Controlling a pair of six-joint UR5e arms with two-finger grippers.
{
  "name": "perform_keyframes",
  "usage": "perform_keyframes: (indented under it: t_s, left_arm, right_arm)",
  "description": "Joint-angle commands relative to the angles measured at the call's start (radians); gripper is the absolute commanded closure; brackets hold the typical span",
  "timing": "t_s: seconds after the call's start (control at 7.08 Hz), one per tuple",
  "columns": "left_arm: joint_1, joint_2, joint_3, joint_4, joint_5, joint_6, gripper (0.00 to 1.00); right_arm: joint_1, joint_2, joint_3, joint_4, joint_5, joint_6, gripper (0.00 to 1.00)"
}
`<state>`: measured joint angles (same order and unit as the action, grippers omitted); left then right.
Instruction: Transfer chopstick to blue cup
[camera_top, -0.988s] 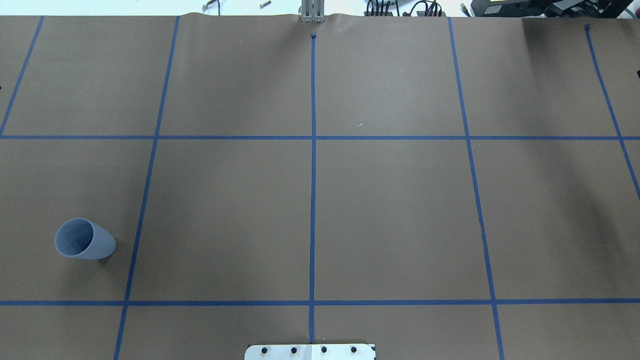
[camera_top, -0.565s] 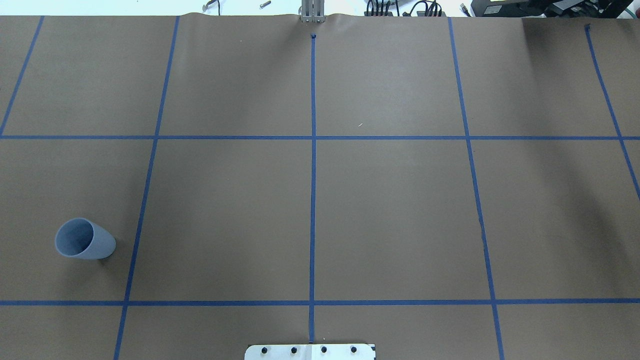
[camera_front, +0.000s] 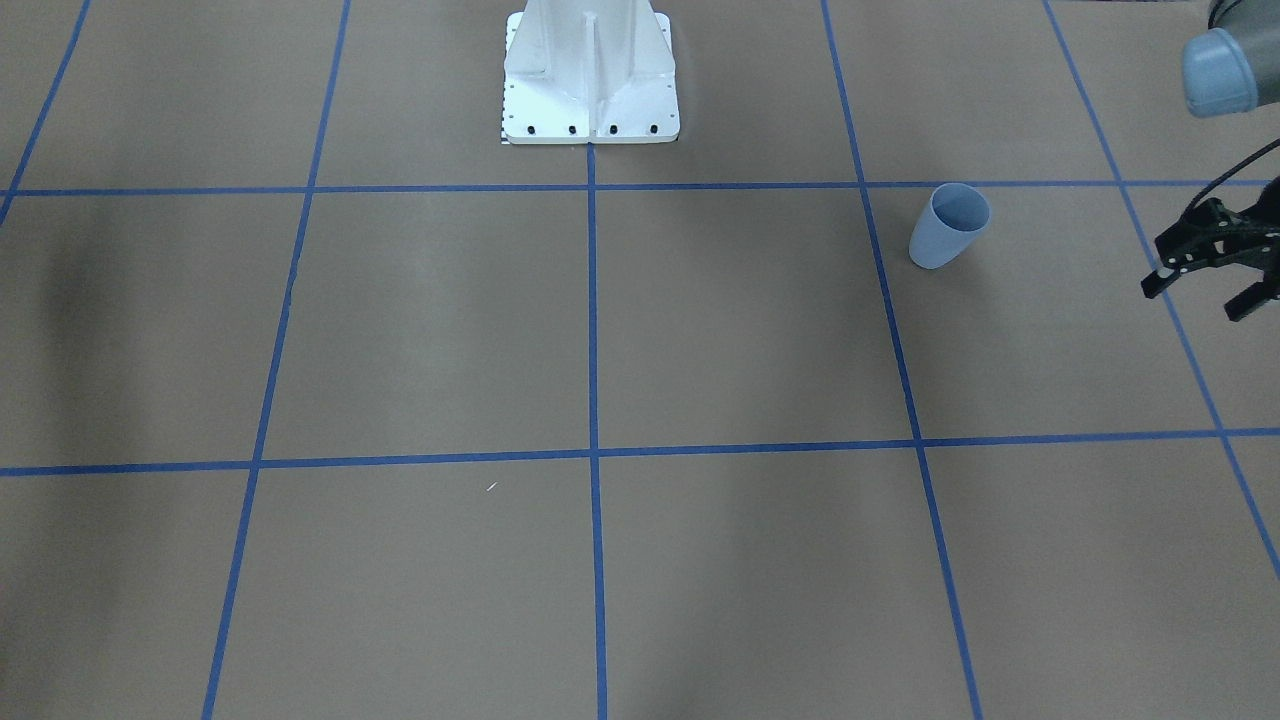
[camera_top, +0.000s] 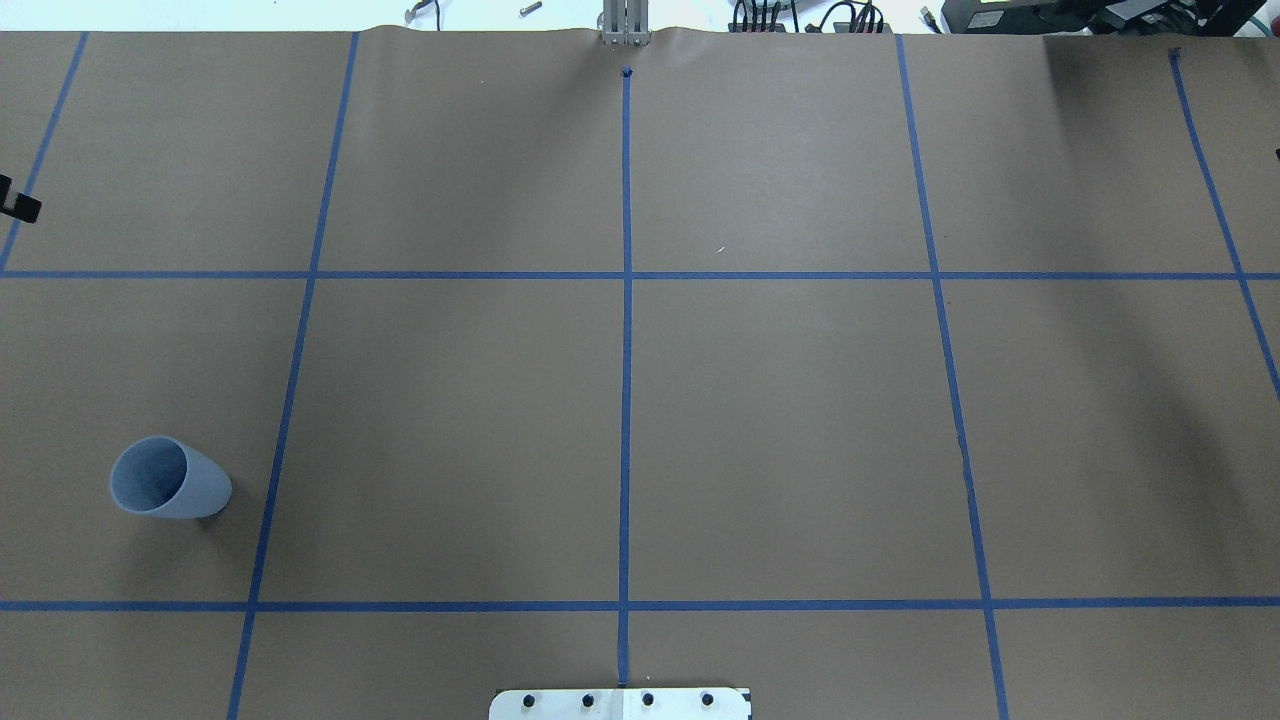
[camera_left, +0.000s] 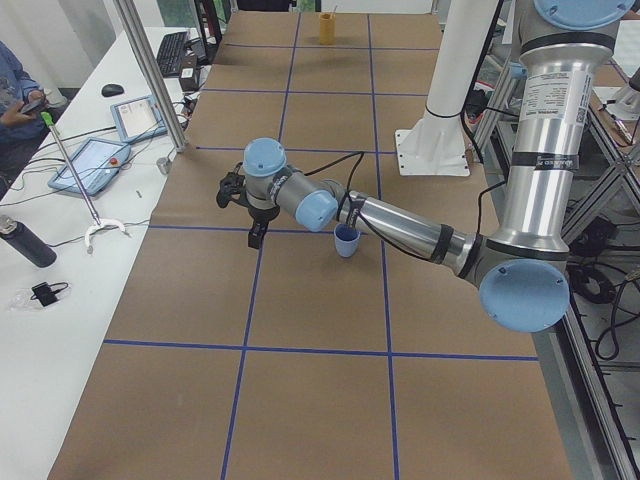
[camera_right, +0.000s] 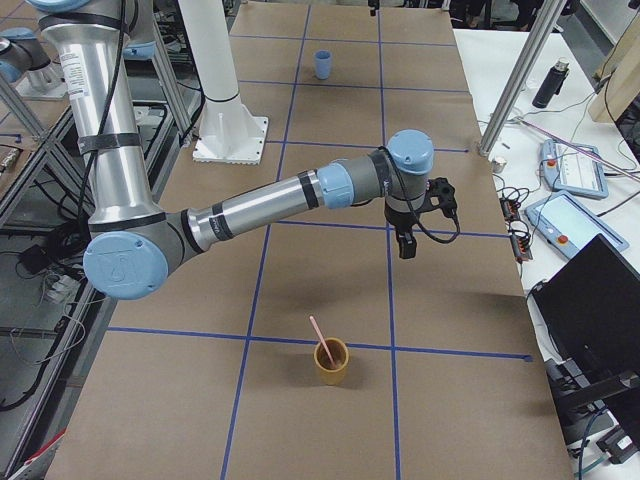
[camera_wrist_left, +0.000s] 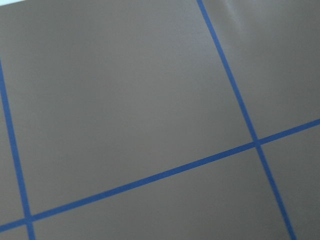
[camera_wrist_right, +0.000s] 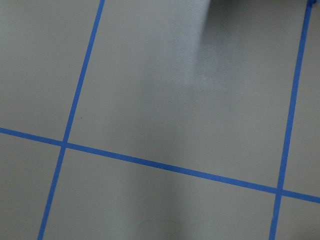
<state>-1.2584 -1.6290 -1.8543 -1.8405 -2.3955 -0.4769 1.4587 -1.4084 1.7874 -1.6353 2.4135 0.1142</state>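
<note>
Task not yet begun, we judge: chopstick (camera_right: 318, 334) stands in a tan cup (camera_right: 332, 368) (well apart from the empty blue cup (camera_front: 945, 238)); left gripper (camera_front: 1197, 297) spread, empty; right gripper (camera_right: 406, 248) spread, empty.

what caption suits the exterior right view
Right gripper over the table; chopstick leans in a tan cup, blue cup far behind.

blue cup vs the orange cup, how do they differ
The blue cup is pale blue-grey; the orange cup is yellow-brown. The blue cup is empty; the orange cup holds the pink chopstick, leaning. The blue cup stands on the robot's left side, the orange cup far on its right. Both stand upright.
</note>
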Motion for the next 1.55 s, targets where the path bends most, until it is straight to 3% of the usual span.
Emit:
perform_keyframes:
  t_s: [0.0, 0.28, 0.42, 0.56, 0.99, 1.41]
  left_arm:
    - [0.127, 0.128, -0.157, 0.000, 0.073, -0.147, 0.02]
    - [0.245, 0.187, -0.253, -0.003, 0.085, -0.382, 0.02]
    - [0.345, 0.207, -0.259, -0.002, 0.192, -0.446, 0.02]
    - [0.394, 0.236, -0.253, -0.006, 0.234, -0.443, 0.02]
    - [0.416, 0.299, -0.235, -0.113, 0.228, -0.442, 0.02]
    - [0.459, 0.291, -0.134, -0.216, 0.226, -0.451, 0.02]
  right_arm:
    - [-0.043, 0.003, 0.004, 0.000, 0.004, 0.019, 0.00]
    - [-0.064, 0.003, 0.015, 0.000, 0.004, 0.019, 0.00]
    - [-0.066, 0.009, 0.015, 0.000, 0.004, 0.024, 0.00]
    - [-0.067, 0.009, 0.009, 0.000, 0.003, 0.024, 0.00]
    - [-0.077, 0.009, 0.004, 0.000, 0.004, 0.024, 0.00]
    - [-0.080, 0.011, 0.007, 0.000, 0.004, 0.024, 0.00]
